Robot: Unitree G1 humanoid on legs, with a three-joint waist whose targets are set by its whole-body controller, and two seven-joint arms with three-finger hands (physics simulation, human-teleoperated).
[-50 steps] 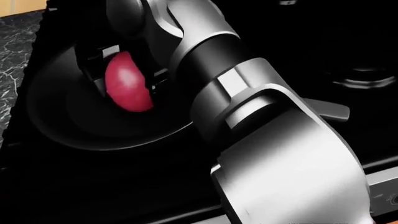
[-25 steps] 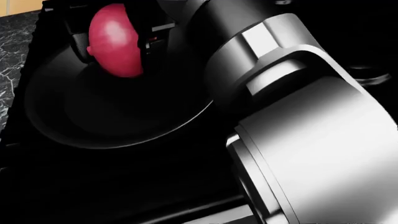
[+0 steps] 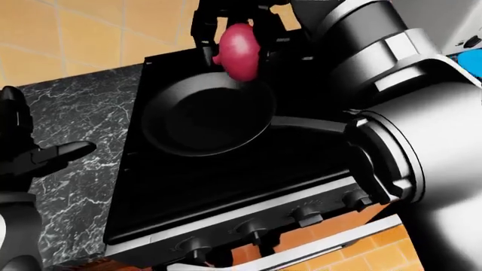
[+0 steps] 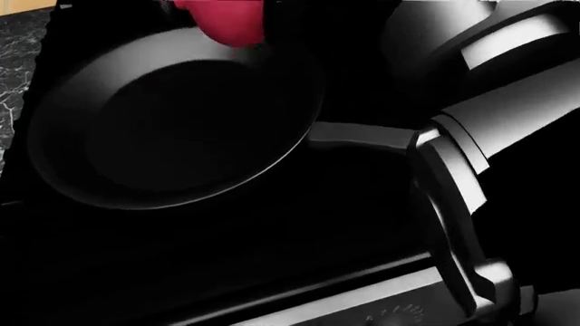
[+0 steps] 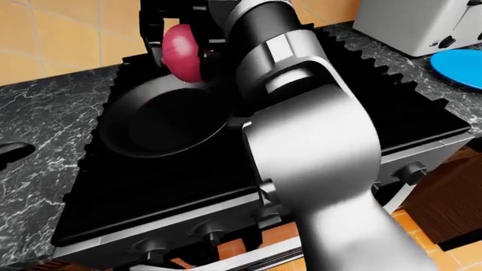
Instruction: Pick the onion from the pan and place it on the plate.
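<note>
at the top of the left-eye view our right hand [image 3: 235, 25] grips the onion [image 3: 239, 49], above the pan's [image 3: 203, 116] top rim. the plate [image 5: 459, 66] waits at the right-eye view's right edge. the left hand [image 3: 34, 155] looks open at left.

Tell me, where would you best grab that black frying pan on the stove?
By its long handle, which sticks out toward the view's right from the round black frying pan. Come from the right and close around it from above; the rim is wide and sloped, hard to pinch. The right hand is busy holding the red onion.
</note>
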